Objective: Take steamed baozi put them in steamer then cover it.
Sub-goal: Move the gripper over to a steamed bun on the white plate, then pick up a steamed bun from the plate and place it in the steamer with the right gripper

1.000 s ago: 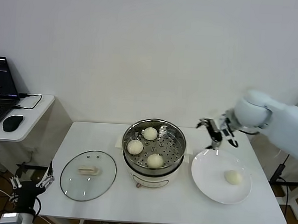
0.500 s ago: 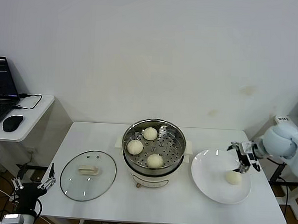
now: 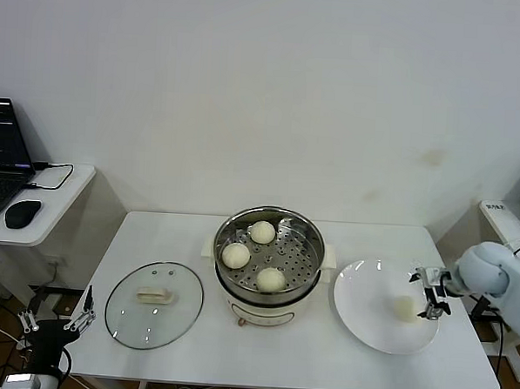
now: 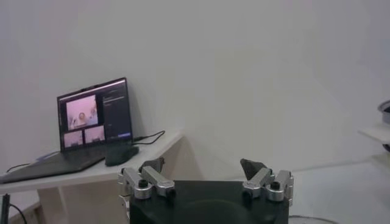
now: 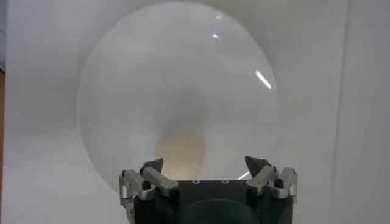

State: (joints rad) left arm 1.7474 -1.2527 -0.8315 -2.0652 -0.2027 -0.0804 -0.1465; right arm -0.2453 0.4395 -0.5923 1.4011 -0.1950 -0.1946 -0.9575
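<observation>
White table [image 3: 321, 355] against a pale wall: the steamer [image 3: 269, 258] stands at its centre with three steamed baozi [image 3: 235, 255] on the perforated tray, uncovered. Its cover [image 3: 154, 304] lies flat on the table to the left. On the white plate [image 3: 367, 322] to the right sits the fourth baozi [image 3: 401, 307], with the right gripper [image 3: 431, 299] just beside it at the plate's far edge, fingers spread and holding nothing. At the table's front left, well above table height, is the left gripper [image 3: 55, 319], likewise spread, beside a side desk with a laptop [image 3: 2, 155]

Shiny perforated steel steamer [image 3: 269, 252]; clear glass cover [image 3: 154, 304] with metal rim; glossy white plate [image 3: 371, 327]; smooth matt surface [image 3: 304, 358].
</observation>
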